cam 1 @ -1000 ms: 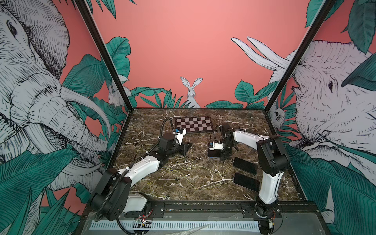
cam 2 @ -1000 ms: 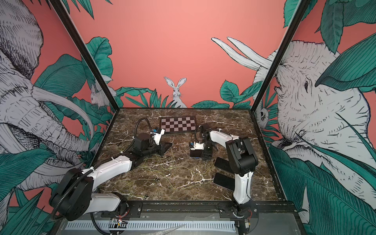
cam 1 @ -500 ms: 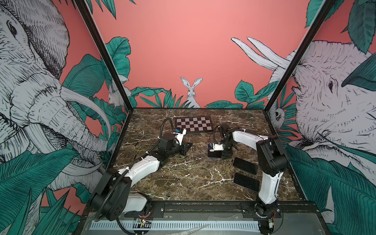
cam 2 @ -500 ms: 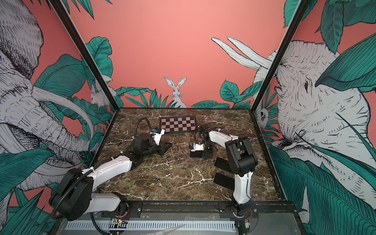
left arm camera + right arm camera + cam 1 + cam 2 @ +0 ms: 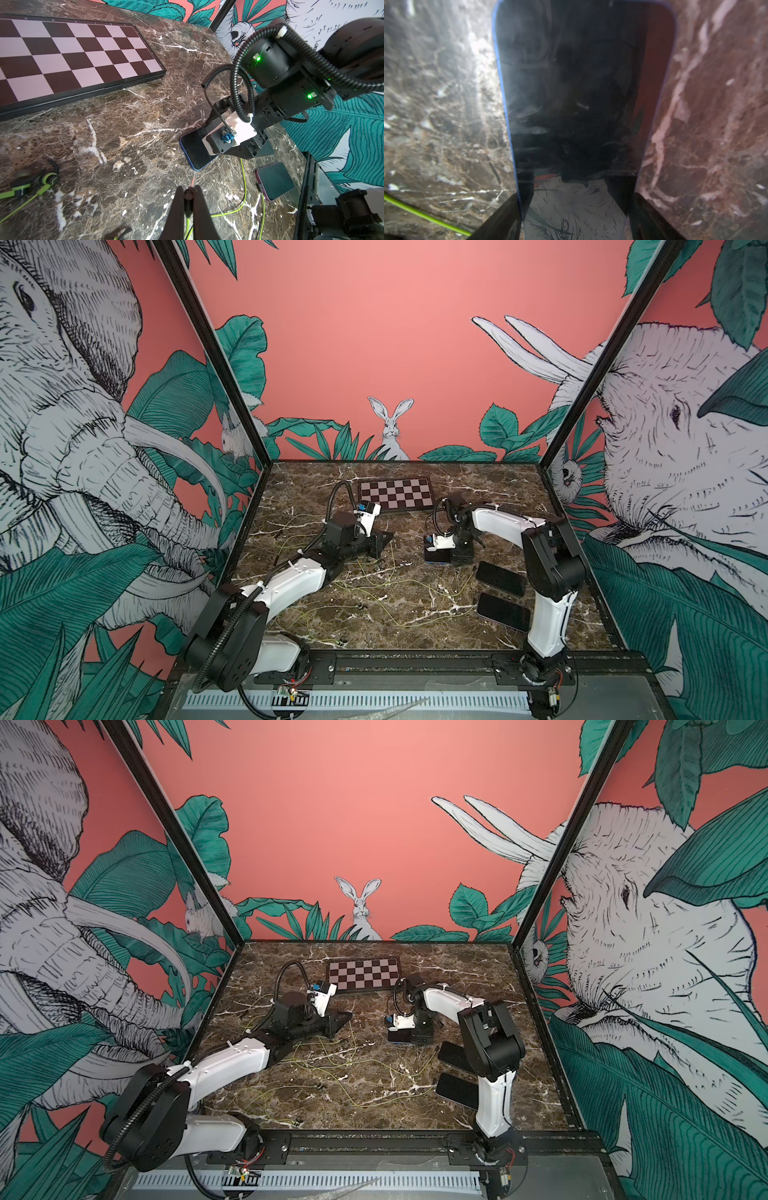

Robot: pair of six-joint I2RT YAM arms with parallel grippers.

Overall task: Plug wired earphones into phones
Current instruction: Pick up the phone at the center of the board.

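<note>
Marble counter (image 5: 498,489), both top views: green earphone cords (image 5: 390,601) sprawl mid-counter, two phones (image 5: 500,578) lie near right. Left wrist: left end effector (image 5: 188,188) pinched tight on plug (image 5: 189,195). Right wrist: right end effector (image 5: 574,197) clamps blue-edged phone (image 5: 571,83) by both long edges.

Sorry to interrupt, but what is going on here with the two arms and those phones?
The left arm has an earphone plug pinched in its shut jaws, aimed toward the blue-edged phone. The right arm bends down over that phone, jaws against both long edges, steadying it on the marble table. The plug is not in yet. A second phone and a third phone lie nearer the right arm's base.
</note>
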